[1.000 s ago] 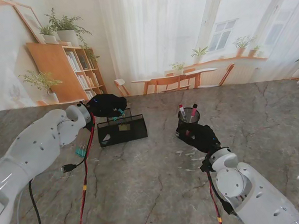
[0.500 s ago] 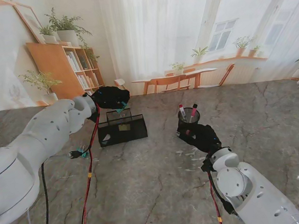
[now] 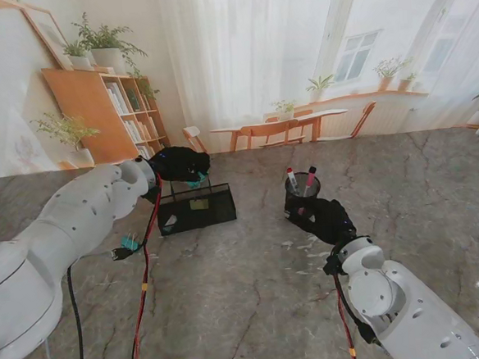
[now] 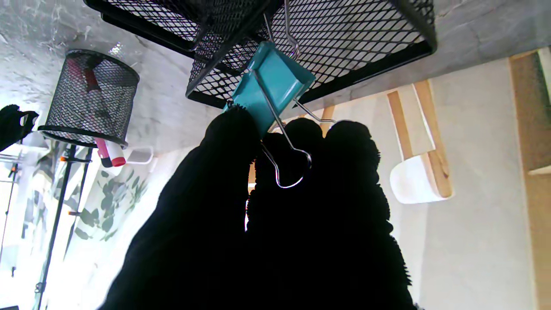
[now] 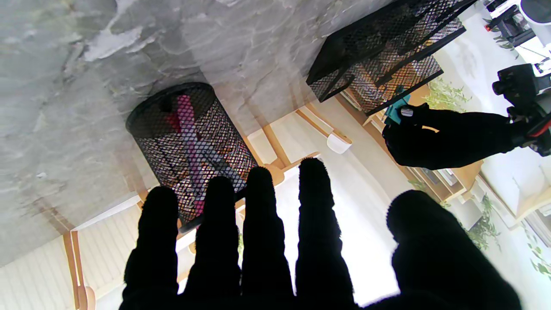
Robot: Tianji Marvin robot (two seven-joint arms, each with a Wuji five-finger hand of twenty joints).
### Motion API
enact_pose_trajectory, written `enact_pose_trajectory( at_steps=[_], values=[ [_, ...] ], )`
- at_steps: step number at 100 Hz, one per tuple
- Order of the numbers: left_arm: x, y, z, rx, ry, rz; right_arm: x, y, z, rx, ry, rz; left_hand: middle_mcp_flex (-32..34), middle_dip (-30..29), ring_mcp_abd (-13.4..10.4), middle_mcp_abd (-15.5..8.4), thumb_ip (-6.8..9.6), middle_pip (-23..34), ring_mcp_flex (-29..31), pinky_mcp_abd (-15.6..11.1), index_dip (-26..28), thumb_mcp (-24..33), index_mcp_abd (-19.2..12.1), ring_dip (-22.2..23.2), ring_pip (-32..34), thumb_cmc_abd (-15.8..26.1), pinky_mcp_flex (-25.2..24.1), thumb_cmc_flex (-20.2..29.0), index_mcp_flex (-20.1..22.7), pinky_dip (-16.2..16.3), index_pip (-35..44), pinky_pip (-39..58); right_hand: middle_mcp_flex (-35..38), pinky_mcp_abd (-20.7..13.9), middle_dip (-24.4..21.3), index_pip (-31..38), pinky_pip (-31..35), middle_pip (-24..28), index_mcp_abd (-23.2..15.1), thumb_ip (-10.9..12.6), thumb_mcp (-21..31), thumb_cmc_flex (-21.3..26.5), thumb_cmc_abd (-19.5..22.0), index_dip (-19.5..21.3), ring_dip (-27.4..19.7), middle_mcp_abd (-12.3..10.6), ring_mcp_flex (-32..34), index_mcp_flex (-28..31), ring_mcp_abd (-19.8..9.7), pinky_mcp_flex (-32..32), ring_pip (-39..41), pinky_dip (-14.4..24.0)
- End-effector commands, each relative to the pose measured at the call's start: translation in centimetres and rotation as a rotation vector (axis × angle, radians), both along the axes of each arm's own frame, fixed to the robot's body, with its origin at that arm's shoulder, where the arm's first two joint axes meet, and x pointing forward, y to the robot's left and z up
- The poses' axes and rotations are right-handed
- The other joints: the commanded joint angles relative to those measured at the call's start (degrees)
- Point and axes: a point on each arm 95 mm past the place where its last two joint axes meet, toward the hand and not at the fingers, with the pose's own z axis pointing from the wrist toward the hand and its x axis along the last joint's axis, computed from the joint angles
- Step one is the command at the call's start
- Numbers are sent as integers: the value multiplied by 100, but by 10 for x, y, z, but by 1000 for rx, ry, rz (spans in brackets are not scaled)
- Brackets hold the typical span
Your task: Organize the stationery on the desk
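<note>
No brand, label or writing can be read on anything here; a pale tag on the near wall of the black mesh tray (image 3: 196, 209) is too small to make out.

The left hand (image 3: 177, 163) has its fingers (image 4: 232, 142) closed on a teal binder clip (image 4: 271, 84), pinching the clip's body between thumb and the other fingertips, with one wire handle lying back over the fingers. The clip hangs just past the fingertips, over the far rim of the tray, its free end level with the mesh wall; whether it touches the mesh I cannot tell. From the stand's view the clip shows only as a small teal patch at the fingertips (image 3: 194, 181), the rest hidden by the black glove.

The right hand (image 3: 323, 219) holds nothing, its fingers (image 5: 257, 202) straight and slightly spread. Just beyond the fingertips stands the round mesh pen cup (image 5: 189, 146) on the grey marbled surface (image 3: 256, 293); in the stand's view the hand looks right against the cup's near side, but contact is unclear. Inside the cup are markers (image 3: 292, 178), one white with a red cap and one pink with a dark cap, partly screened by the mesh.

Another teal clip (image 3: 129, 241) lies on the surface beside the left forearm, partly covered by cables. The tray's contents are hard to make out beyond a pale spot in its left compartment.
</note>
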Motion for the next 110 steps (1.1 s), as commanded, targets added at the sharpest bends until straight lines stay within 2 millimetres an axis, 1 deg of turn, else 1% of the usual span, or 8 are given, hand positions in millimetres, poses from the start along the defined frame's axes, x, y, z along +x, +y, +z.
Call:
enact_pose_trajectory(
  at_steps=[1,7,16,24,39,59,72,110],
  values=[
    [-1,4,-2,14,5,9,-1,0,-3,-2,11,6,-110,-156,-11,-85,-89,-327,-341,-142,-80,-186,-186,-69,-253,290,-110,419,-188,-3,-290,-218,32,-1,61,26,38,99,-4,-100,-97,23,159,105,4,44,5,117,11,-99,-12,-57],
    [-2,6,-3,24,10,10,-1,0,-3,-1,12,5,-403,-633,81,-53,-156,-772,-596,289,-132,-540,-216,-401,-674,401,-385,429,-226,12,-977,-665,35,-4,62,24,38,101,-10,-101,-100,18,158,105,4,38,5,108,15,-96,-13,-57],
    [-5,8,-5,40,16,14,-2,0,-3,0,12,5,-1314,-2978,294,-37,-212,-605,-1133,950,-251,-925,-194,-982,-1480,683,-1113,231,-344,15,-2236,-1599,33,-3,62,27,39,99,-12,-100,-100,18,158,105,4,33,6,117,15,-96,-13,-56],
    [-7,10,-6,55,17,17,-2,0,-3,1,9,5,-1684,-3620,469,-12,-214,-1262,-1620,1363,-598,-1172,-148,-1396,-2098,1229,-2076,-111,-408,-34,-3289,-1509,32,2,62,28,38,98,-9,-100,-101,19,158,106,4,37,6,117,15,-96,-14,-56],
    [-13,13,-3,73,14,17,-2,0,-3,3,7,5,-2239,-4340,676,-10,-276,-2157,-2476,2041,-1259,-1285,-163,-2382,-3275,1412,-3980,-642,-667,-1424,-4616,-1147,38,-3,63,28,36,101,-13,-100,-101,18,158,106,5,33,10,116,8,-95,-14,-55],
    [-23,18,2,97,12,20,-2,0,-3,5,5,7,-2948,-4916,958,-7,-305,-2795,-3609,2650,-1700,-1320,-182,-3379,-4284,1570,-5218,-1320,-1207,-2557,-5617,-2480,30,-13,62,27,32,98,-8,-100,-101,17,162,105,4,40,7,113,8,-96,-18,-55],
    [-34,23,7,101,3,30,-2,0,-3,8,4,8,-3718,-5238,1170,88,-300,-3033,-4520,2799,-2005,-1329,-168,-3915,-4633,1722,-5338,-1854,-1897,-3336,-5978,-4179,30,-1,62,26,31,97,-15,-101,-104,13,160,105,5,43,9,111,4,-93,-18,-54],
    [-102,52,16,134,-69,103,-1,2,-4,16,-1,20,-3773,-5364,1338,272,-315,-3002,-4598,2920,-2348,-1344,-71,-3935,-4690,2032,-5338,-2036,-1998,-2718,-5944,-4548,34,-2,61,35,25,97,0,-100,-101,13,158,108,3,34,11,131,3,-94,-24,-52]
  ],
)
